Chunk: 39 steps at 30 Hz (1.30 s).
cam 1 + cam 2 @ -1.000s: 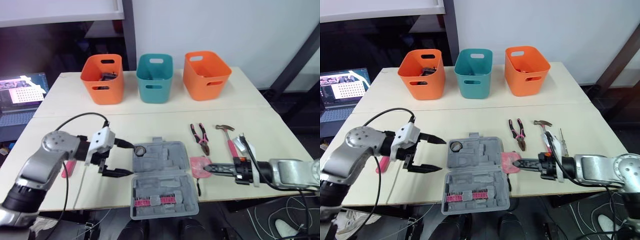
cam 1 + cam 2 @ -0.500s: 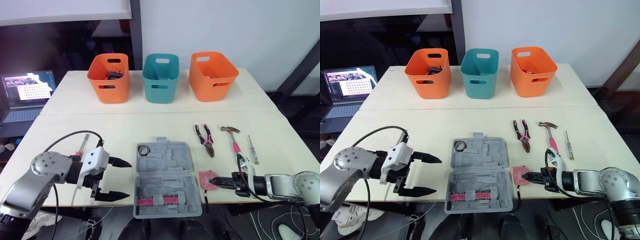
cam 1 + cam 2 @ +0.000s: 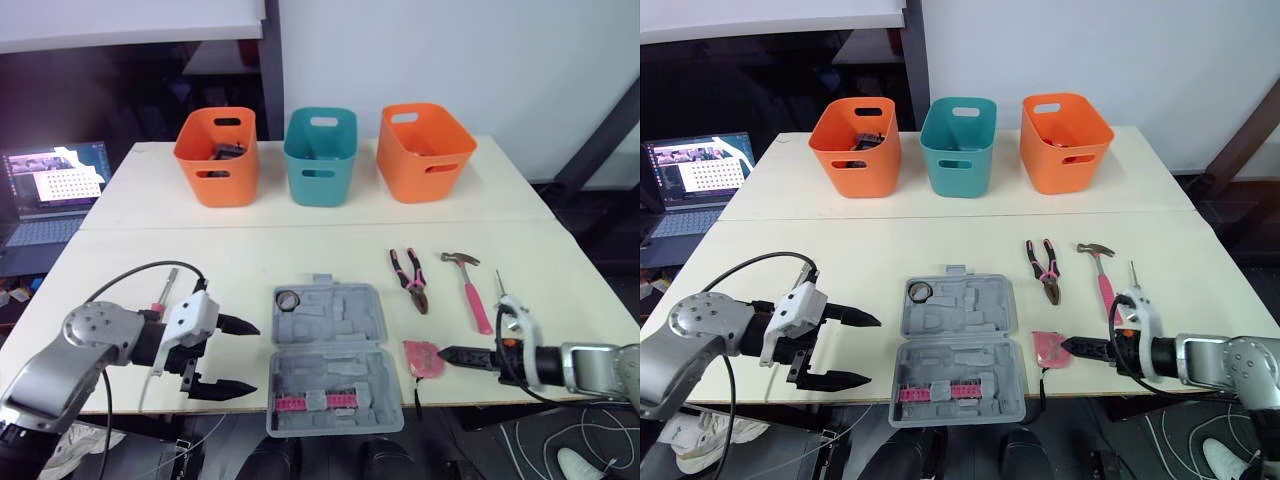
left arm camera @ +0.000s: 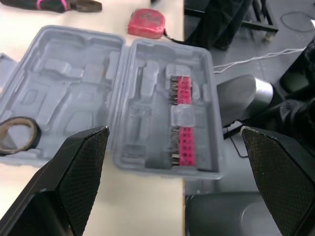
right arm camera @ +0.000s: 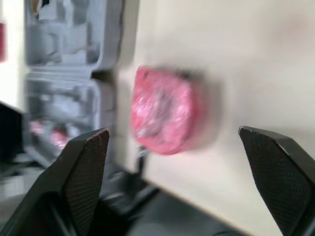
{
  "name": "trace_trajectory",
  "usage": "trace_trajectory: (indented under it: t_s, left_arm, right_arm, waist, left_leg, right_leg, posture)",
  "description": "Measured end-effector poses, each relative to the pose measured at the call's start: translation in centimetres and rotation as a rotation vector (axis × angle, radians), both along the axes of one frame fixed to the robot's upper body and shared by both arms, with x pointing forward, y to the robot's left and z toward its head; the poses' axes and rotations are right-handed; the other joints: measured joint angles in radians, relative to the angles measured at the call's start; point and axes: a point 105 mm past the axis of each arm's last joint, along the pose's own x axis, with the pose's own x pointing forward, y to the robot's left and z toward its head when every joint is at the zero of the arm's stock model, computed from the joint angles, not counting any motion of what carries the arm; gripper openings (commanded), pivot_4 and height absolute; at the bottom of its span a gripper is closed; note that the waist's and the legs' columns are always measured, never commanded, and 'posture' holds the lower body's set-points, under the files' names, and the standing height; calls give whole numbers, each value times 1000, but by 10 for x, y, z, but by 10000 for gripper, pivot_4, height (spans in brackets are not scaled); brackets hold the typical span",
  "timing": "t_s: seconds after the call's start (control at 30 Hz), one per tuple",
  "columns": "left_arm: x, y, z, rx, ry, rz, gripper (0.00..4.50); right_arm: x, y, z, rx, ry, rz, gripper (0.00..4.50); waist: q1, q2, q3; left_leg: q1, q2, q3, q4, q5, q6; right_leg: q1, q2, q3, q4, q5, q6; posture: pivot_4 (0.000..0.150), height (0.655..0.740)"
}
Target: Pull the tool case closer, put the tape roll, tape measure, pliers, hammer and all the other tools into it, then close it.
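The grey tool case (image 3: 330, 360) lies open near the table's front edge, with the tape roll (image 3: 288, 298) in its far left pocket and pink bits in its near half. Just right of the case, the pink tape measure (image 3: 423, 358) rests on the table. My right gripper (image 3: 450, 353) is open, its tips a little to the right of the tape measure and apart from it. Farther back lie the pliers (image 3: 410, 279), the hammer (image 3: 468, 286) and a screwdriver (image 3: 500, 284). My left gripper (image 3: 238, 357) hangs open just left of the case, holding nothing.
Two orange baskets (image 3: 216, 155) (image 3: 425, 150) and a teal one (image 3: 320, 155) stand in a row at the back. A laptop (image 3: 50, 190) sits off the table's left. A small pink-handled tool (image 3: 162, 291) and a black cable lie by my left arm.
My right gripper has opened, let go of the tape measure and drawn back to the right. The tape measure now lies on the table. My left gripper has stayed open.
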Motion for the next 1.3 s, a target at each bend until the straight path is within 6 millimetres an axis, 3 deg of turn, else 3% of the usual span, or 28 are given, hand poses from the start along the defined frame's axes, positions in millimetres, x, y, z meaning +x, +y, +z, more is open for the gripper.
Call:
trace_trajectory:
  t_s: [0.1,0.17,0.37,0.63,1.0,1.1,1.17,1.3]
  left_arm:
    - [12,-7,3,-69,-47,51,45000]
    - [16,-8,3,-93,-53,63,45000]
    - [15,-4,-2,-73,53,43,45000]
    - [7,2,-6,-51,128,33,45000]
    - [3,1,-6,-44,117,36,45000]
    - [4,2,-5,-41,109,34,45000]
    - [4,2,-5,-40,102,32,45000]
    - [4,2,-4,-40,97,31,45000]
  right_arm:
    - [3,7,26,-215,-292,169,44811]
    - [2,11,28,-308,-367,289,44811]
    - [-4,34,2,-356,-355,559,44811]
    - [1,40,-29,-512,-410,841,44811]
    - [9,45,-45,-520,-394,892,44811]
    - [10,43,-48,-523,-384,884,37650]
    - [10,43,-47,-518,-382,881,28878]
    - [10,40,-45,-511,-371,856,28146]
  waist:
    - [-1,0,0]
    - [-2,0,0]
    - [-3,0,0]
    - [-2,0,0]
    - [-1,0,0]
    - [-1,0,0]
    - [-1,0,0]
    - [-1,0,0]
  left_leg:
    - [0,0,0,0,0,0]
    - [0,0,1,0,0,0]
    - [1,1,1,1,0,0]
    - [1,0,1,0,0,-1]
    - [1,0,1,0,0,-1]
    - [1,0,1,0,0,-1]
    - [1,0,1,0,0,-1]
    - [1,0,1,1,0,-1]
  right_leg:
    - [0,1,0,0,1,3]
    - [0,1,0,0,2,3]
    - [0,1,0,0,0,1]
    - [-1,1,0,0,1,2]
    - [-1,1,0,1,1,1]
    - [-1,1,0,1,1,2]
    - [-1,1,0,1,1,2]
    - [-1,1,0,1,1,2]
  posture:
    - [1500,7329]
    - [1500,7329]
    - [1500,7329]
    - [1500,7329]
    - [1500,7329]
    - [1500,7329]
    - [1500,7329]
    - [1500,7329]
